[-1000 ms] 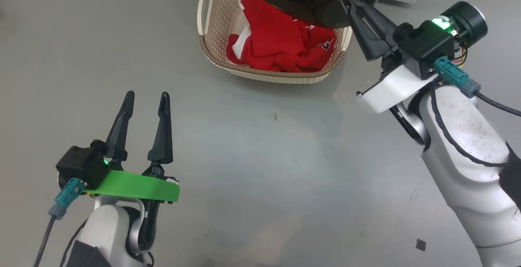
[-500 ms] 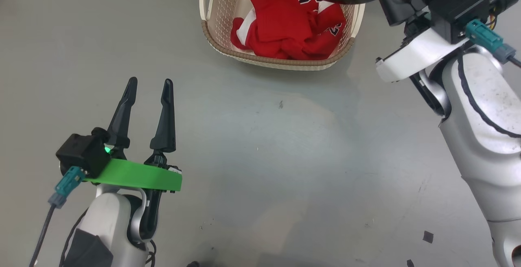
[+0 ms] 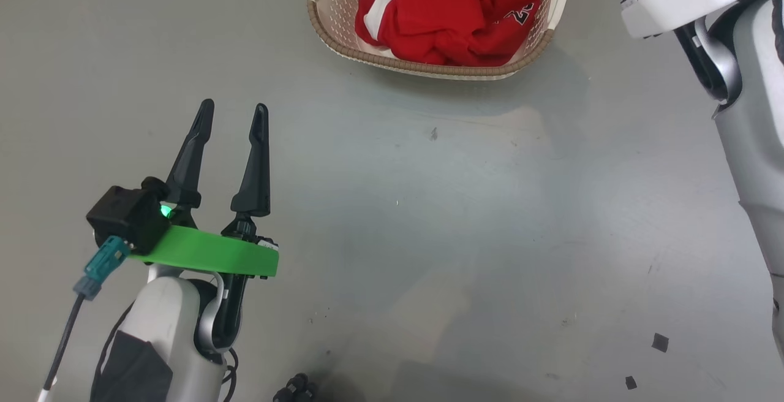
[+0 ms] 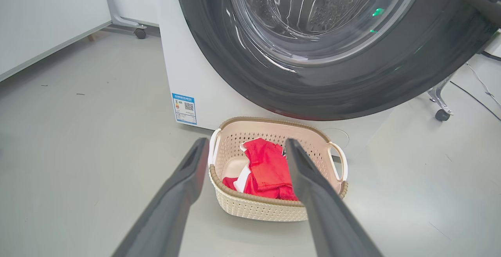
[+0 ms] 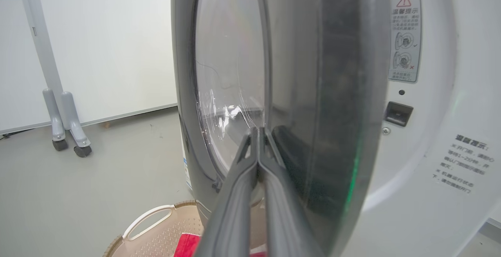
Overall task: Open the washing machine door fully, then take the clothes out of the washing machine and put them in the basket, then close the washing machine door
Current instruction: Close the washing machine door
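The cream basket (image 3: 343, 28) stands on the grey floor and holds the red clothes (image 3: 447, 16). My left gripper (image 3: 235, 106) hovers open and empty, well short of the basket. In the left wrist view its fingers (image 4: 176, 194) frame the basket (image 4: 254, 206) and the clothes (image 4: 266, 167), below the black-rimmed washing machine door (image 4: 219, 53). My right gripper (image 5: 258, 129) is shut, with its tips against the door's outer glass. The door (image 5: 332, 92) shows edge-on, standing ajar from the white washing machine (image 5: 430, 92).
The machine's white front carries a blue label (image 4: 184, 108). Wheeled stand legs (image 5: 66, 131) stand by a white panel wall, and a castor (image 4: 442, 114) sits right of the machine. Small dark scraps (image 3: 659, 342) lie on the floor. My right forearm (image 3: 753, 144) fills the right edge.
The head camera has shifted, so the basket sits higher in the picture. My right gripper and the door have passed out of the head view's top. The left gripper stays open.
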You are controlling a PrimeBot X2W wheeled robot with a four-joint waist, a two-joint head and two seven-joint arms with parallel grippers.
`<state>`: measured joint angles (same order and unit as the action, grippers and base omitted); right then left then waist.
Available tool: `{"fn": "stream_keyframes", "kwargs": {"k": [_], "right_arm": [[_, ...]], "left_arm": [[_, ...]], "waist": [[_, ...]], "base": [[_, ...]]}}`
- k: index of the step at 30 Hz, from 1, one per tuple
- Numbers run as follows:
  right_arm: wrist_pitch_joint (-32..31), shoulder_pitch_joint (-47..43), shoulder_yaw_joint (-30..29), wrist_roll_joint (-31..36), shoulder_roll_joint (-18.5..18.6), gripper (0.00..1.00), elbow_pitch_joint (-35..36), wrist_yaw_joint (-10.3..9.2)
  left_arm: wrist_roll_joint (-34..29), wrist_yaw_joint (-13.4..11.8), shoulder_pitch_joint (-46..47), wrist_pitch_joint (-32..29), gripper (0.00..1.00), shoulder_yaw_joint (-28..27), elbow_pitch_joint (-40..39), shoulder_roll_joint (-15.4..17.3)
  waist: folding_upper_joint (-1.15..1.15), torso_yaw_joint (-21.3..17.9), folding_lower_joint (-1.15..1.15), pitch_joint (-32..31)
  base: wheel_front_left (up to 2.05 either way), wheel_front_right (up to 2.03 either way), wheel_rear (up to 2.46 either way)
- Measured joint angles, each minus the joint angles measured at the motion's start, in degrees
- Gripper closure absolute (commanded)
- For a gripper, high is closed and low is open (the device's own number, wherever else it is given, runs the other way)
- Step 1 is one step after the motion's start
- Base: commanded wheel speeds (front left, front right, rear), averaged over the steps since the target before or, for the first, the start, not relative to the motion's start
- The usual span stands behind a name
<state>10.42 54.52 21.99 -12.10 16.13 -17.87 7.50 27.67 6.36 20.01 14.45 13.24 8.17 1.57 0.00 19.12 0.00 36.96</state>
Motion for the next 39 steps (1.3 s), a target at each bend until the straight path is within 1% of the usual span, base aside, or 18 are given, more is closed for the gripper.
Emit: {"fn": "stream_keyframes", "kwargs": {"k": [5,16,21,27,29,33,37,39], "right_arm": [[-0.04,3.42,-0.47,-0.01,0.34,1.00,-1.63,0.00],[-1.04,10.45,-1.48,0.03,2.82,1.00,-5.13,0.00],[-1.54,13.17,-1.58,0.03,3.39,1.00,-6.37,0.00],[-1.81,16.13,-1.53,0.44,4.09,1.00,-8.15,0.01],[-2.07,17.17,-2.27,0.57,4.01,1.00,-8.90,-0.01],[-2.07,18.78,-3.07,0.76,4.28,1.00,-10.47,-0.68],[-2.15,20.52,-3.15,1.53,4.44,1.00,-11.81,-1.91],[-2.25,21.02,-3.26,1.68,4.48,1.00,-12.46,-2.22]], "left_arm": [[0.07,0.01,0.32,0.00,0.00,-0.04,0.12,-0.04],[2.99,0.08,2.72,0.00,0.00,1.24,0.02,-0.23],[3.12,0.08,2.93,0.00,0.00,1.27,0.07,-0.24],[4.77,0.08,3.27,0.00,0.00,1.49,-0.02,-0.27],[4.93,0.08,3.70,0.00,0.00,1.64,-0.01,-0.30],[5.08,0.09,4.11,0.00,0.00,1.77,0.03,-0.33],[5.09,0.09,4.13,0.00,0.00,1.89,0.08,-0.36],[5.09,0.09,4.13,0.00,0.00,1.91,0.08,-0.37]], "waist": [[0.00,0.39,0.00,1.47],[0.00,1.52,0.00,4.33],[0.00,2.10,0.00,5.28],[0.00,2.72,0.00,6.25],[0.00,2.87,0.00,6.56],[0.00,3.15,0.00,6.84],[0.00,3.36,0.00,7.04],[0.00,3.47,0.00,7.12]], "base": [[0.00,0.00,0.00],[0.00,0.00,0.00],[0.00,0.00,0.00],[0.00,0.00,0.00],[0.00,0.00,0.00],[0.00,0.00,0.00],[0.00,0.00,0.00],[0.00,0.00,0.00]]}}
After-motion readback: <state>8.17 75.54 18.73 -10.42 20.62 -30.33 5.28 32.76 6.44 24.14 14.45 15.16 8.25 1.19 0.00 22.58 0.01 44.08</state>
